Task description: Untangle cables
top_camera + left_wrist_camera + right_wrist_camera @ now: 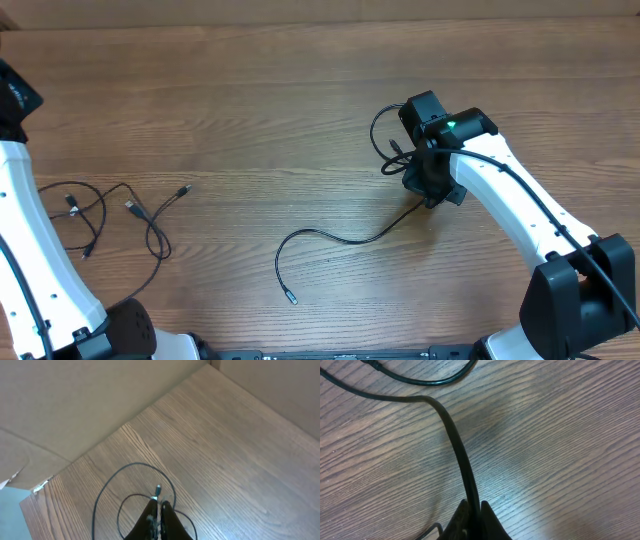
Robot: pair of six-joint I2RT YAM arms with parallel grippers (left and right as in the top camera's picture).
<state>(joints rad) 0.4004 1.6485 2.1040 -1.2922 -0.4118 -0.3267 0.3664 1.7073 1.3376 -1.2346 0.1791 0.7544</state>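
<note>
Best done slowly, I judge: draw the pinched cord outward and low over the table (300, 110), easing off if a loop starts to tighten. The cables (100, 212) are thin, black and limp — a loose cluster at lower left, and one long strand (335, 240) curving from centre to right. The right gripper (472, 516) is pressed together on that long strand. The left gripper (159, 509) is shut and empty, high above the cords.
</note>
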